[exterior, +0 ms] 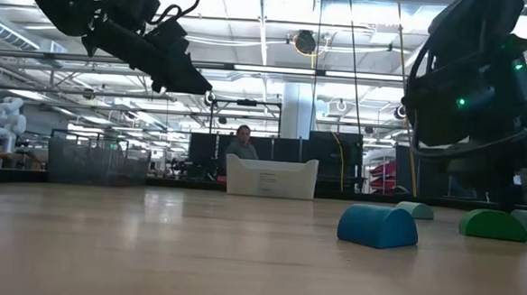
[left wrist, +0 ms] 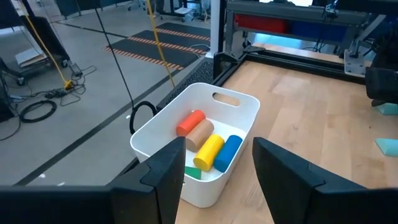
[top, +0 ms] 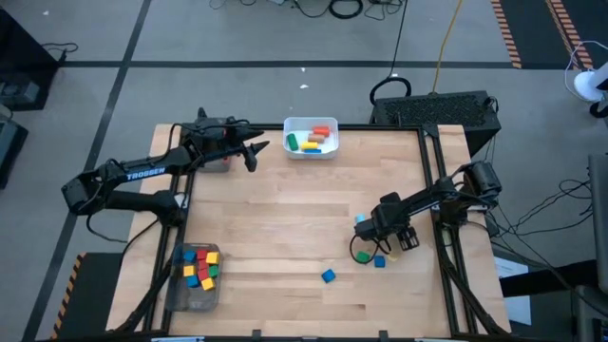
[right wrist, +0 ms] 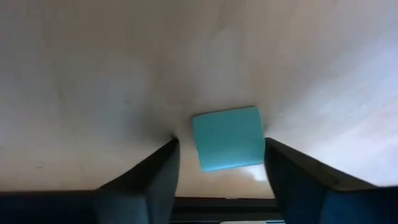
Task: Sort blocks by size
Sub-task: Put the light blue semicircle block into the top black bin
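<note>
A light blue block [right wrist: 227,138] lies flat on the wooden table at the right. My right gripper [right wrist: 221,146] points steeply down over it, open, with one finger on each side of it; in the high view this gripper [top: 366,226] hovers at the block [top: 361,219]. A green block [top: 362,255] and two blue blocks [top: 379,260] [top: 328,275] lie nearby. My left gripper [top: 252,150] hangs open and empty at the far left, beside the white bin [top: 311,136] that holds long cylinders [left wrist: 211,151]. My right gripper comes at the light blue block from above. One finger [right wrist: 283,171] stands right at the block's side edge [right wrist: 260,140], and I cannot tell whether it touches. The other finger stands clear of it. The block rests on the table.
A clear tray [top: 195,275] with several small coloured cubes sits at the near left corner. In the low view a blue half-round block [exterior: 377,226] and a green one [exterior: 493,225] lie on the table. A person sits beyond the bin [exterior: 271,177], off the table.
</note>
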Robot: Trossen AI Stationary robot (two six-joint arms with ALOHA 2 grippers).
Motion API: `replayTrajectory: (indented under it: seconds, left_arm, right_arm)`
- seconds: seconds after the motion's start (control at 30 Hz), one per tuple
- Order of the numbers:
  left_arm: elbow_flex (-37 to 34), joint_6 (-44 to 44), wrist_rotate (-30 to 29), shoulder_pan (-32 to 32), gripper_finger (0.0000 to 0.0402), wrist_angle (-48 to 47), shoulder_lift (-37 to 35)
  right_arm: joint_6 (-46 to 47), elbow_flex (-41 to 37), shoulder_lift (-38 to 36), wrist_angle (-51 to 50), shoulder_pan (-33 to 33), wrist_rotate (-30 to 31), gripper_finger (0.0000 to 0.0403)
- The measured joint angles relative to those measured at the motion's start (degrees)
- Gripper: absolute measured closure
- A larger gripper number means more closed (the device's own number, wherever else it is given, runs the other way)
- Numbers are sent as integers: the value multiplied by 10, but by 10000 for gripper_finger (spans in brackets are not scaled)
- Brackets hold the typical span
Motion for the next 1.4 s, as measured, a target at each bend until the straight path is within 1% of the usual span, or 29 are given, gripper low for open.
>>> replayTrajectory:
  seconds: [0.17,0.23,0.37,0.5,0.67,0.8,0.87,0.97,1.1,1.17,1.3,1.4]
  left_arm:
    - [0,2,-1,-9,212,3,0]
    - [0,20,0,-18,212,10,0]
    - [0,77,14,-53,212,30,0]
    - [0,126,16,-98,212,42,0]
    - [0,182,17,-154,212,52,0]
    - [0,220,23,-201,212,52,0]
    - [0,226,26,-223,212,51,0]
    - [0,230,27,-251,212,51,0]
    - [0,269,28,-291,212,51,0]
    - [0,304,29,-311,212,52,4]
    - [0,405,38,-347,212,47,22]
    - [0,467,36,-364,212,68,45]
  right_arm:
    - [2,0,0,16,-2,-15,268]
    - [17,0,-1,18,-4,-21,294]
    - [59,0,-8,24,-7,-24,294]
    - [103,18,-25,46,-7,-21,294]
    - [133,42,-73,139,-8,-17,294]
    - [141,47,-119,261,-12,-18,294]
    - [149,46,-134,317,-17,-3,294]
    - [160,46,-145,401,-27,24,290]
    - [157,46,-143,498,-41,21,290]
    - [155,46,-142,530,-46,13,290]
    - [142,46,-141,563,-57,-22,289]
    - [141,46,-141,571,-62,-27,289]
